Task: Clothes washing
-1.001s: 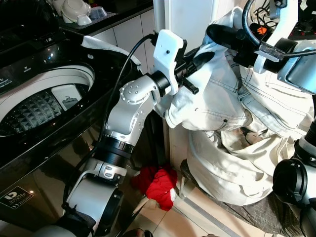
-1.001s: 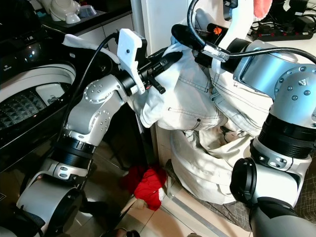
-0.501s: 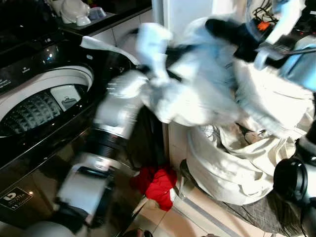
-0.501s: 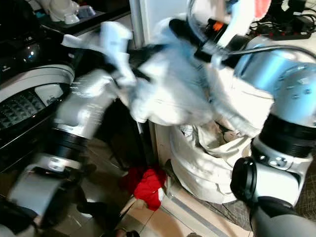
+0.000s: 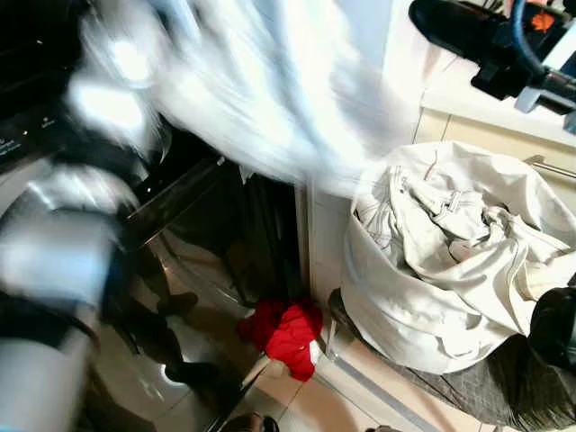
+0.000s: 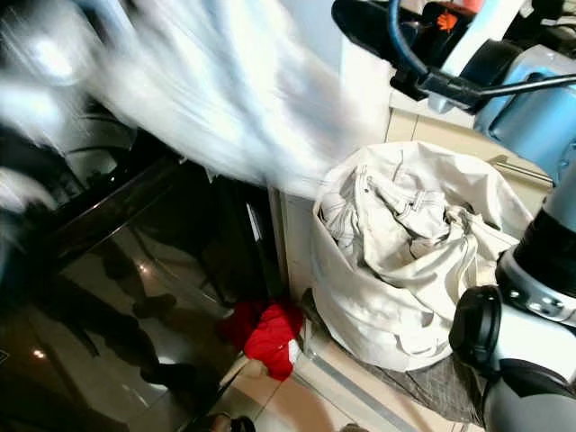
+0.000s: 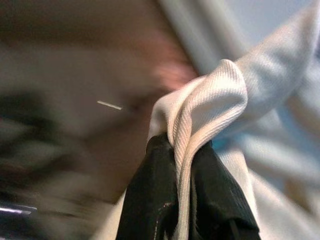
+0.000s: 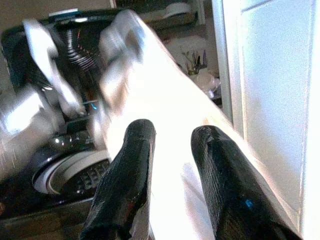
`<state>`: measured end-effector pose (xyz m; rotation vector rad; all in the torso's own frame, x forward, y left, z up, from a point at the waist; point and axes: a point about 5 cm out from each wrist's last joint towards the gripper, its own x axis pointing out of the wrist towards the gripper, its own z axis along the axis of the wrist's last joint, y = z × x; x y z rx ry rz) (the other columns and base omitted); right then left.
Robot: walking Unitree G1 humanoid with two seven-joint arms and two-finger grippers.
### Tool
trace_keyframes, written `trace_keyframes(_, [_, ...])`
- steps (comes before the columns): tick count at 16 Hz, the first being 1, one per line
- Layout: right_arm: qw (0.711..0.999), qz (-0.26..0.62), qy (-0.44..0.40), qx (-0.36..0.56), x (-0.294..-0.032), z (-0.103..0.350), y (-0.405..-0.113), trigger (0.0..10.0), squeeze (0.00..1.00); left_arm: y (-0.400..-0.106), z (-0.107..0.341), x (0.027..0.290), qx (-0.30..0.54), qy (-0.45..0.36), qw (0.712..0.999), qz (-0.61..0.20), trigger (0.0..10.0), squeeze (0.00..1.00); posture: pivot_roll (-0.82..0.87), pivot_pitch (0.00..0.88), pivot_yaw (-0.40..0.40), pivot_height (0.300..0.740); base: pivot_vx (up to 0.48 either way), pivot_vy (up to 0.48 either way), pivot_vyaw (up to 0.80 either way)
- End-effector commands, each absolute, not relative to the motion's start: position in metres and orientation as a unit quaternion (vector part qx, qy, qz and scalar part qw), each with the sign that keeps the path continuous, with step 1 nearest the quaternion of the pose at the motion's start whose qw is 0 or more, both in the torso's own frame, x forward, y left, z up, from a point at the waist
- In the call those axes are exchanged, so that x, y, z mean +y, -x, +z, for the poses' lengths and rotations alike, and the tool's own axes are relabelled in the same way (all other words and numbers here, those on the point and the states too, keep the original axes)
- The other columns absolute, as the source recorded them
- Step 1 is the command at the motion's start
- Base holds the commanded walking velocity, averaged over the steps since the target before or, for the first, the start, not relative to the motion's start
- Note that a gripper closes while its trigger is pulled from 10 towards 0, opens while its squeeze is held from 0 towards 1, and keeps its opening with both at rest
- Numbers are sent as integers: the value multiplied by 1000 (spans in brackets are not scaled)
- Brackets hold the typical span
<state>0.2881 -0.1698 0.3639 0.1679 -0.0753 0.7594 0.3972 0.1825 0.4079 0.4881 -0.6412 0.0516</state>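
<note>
A white garment [image 5: 261, 90] streaks in motion blur across the top of the head views, above the black washing machine [image 5: 193, 225]. My left gripper [image 7: 182, 150] is shut on a fold of this white fabric [image 7: 210, 100], with the cloth pinched between its black fingers. The left arm [image 5: 54, 261] is a blurred shape at the left. At the upper right, my right gripper [image 5: 450, 27] is open and apart from the garment. In its wrist view the two fingers [image 8: 132, 165] stand spread, with the garment and the washer drum [image 8: 70, 175] beyond.
A pale laundry bag [image 5: 405, 315] full of cream clothes [image 5: 450, 225] sits on the floor at the right, against a white cabinet [image 5: 504, 135]. A red cloth [image 5: 288, 328] lies on the tiles between the bag and the washer's front.
The left arm has swung fast to the left with the white garment, from over the bag to over the washer. The right gripper no longer touches the garment.
</note>
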Motion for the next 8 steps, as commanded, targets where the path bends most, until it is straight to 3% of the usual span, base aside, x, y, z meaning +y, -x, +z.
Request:
trace_keyframes(1, [923,378,-71,-33,-163,360,-285,10000,0,-376,452,201,-401,-257,869,130,0,0,-128,0,133,740,0,0,0])
trace_keyframes(3, [922,380,-71,-31,-159,357,-284,10000,0,-373,462,207,-410,-280,851,174,0,0,-132,0,136,740,0,0,0])
trace_keyframes(4, [920,385,-67,-24,-154,351,-282,10000,0,-382,452,211,-369,-301,858,191,0,0,-138,0,141,740,0,0,0])
trace_keyframes(6, [918,391,-65,-1,-145,336,-280,10000,0,-405,404,216,-246,-270,915,170,0,0,-143,0,141,740,0,0,0])
trace_keyframes(7, [918,391,-65,7,-143,331,-280,10000,0,-412,385,216,-202,-266,929,158,0,0,-147,0,138,740,0,0,0])
trace_keyframes(8, [916,394,-66,41,-131,312,-278,10000,0,-423,308,223,-42,-181,973,137,10000,0,-153,0,138,740,0,0,0])
